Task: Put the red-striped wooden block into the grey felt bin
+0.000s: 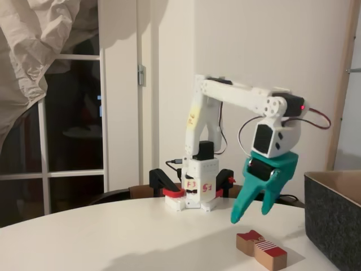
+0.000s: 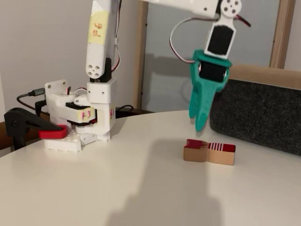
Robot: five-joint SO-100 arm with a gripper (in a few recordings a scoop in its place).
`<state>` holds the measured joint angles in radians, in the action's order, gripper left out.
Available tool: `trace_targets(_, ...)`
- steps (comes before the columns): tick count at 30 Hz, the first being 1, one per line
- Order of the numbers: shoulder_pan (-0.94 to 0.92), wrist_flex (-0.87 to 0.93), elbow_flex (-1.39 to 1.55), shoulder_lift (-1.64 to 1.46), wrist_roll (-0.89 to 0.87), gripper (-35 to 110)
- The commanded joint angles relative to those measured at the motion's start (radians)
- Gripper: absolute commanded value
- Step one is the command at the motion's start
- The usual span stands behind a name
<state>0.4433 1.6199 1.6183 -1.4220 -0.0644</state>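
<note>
Notched wooden block (image 2: 209, 152), fuzzy felt bin (image 2: 263, 113), teal pincer (image 1: 250, 212) spread

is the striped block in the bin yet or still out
Out: the red-striped wooden block lies flat on the table, beside the grey felt bin.

The arm (image 1: 237, 96) is being shown as built from white plastic links, with black servo blocks being seen at the joints. A teal gripper (image 1: 252, 210) with two long tapering fingers (image 2: 201, 108) is being carried below a black-faced wrist piece. Red-and-black cables are being looped from the wrist, and a small red light is being seen above the gripper. A yellow label with red writing is being displayed on the upright link, well above the base (image 1: 192, 195). Red handwritten marks are being shown on the base, which is being flanked by black clamps with red tips.
</note>
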Motion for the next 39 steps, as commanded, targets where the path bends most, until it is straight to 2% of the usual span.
trace_targets(1,0.018,-0.031,-0.012,0.02,-0.025,41)
trace_targets(17,0.015,-0.192,-0.015,0.123,-0.064,39)
trace_targets(30,-0.058,-0.265,-0.014,0.195,-0.193,39)
trace_targets(39,-0.083,-0.285,-0.011,0.218,-0.235,30)
